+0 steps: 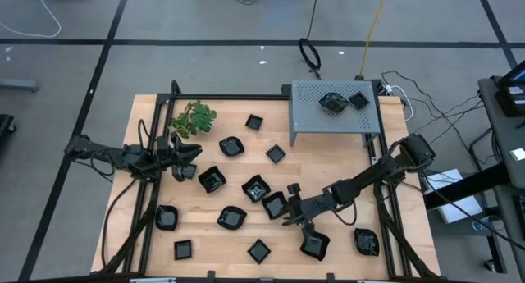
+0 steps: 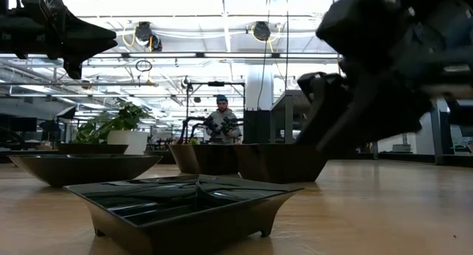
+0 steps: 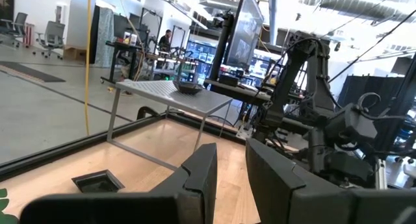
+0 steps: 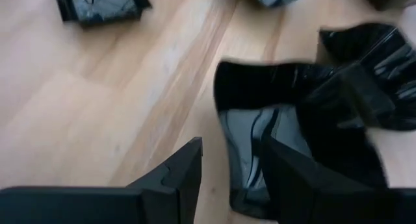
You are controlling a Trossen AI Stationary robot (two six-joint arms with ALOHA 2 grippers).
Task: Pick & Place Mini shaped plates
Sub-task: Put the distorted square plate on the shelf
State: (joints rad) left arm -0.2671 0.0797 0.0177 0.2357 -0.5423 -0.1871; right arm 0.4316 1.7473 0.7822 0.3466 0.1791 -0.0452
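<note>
Several small glossy black plates lie scattered flat on the wooden table (image 1: 344, 164). My right gripper (image 1: 289, 207) reaches in from the right and slants down over a square plate (image 1: 275, 205) near the table's middle. In the right wrist view this gripper (image 4: 233, 149) is open. One edge of the plate (image 4: 260, 100) lies between its fingers, and I cannot tell whether they touch it. A wavy-edged plate (image 4: 377, 74) lies close beside that one. My left gripper (image 1: 197, 154) waits above the table's left side, open with nothing in it (image 3: 231, 149).
A grey perforated metal stand (image 1: 312, 119) stands at the far right with two plates (image 1: 332, 102) on top. A green leafy plant in a white pot stands at the far left. More plates (image 2: 196, 203) fill the near side. A person (image 2: 222, 122) stands in the room beyond.
</note>
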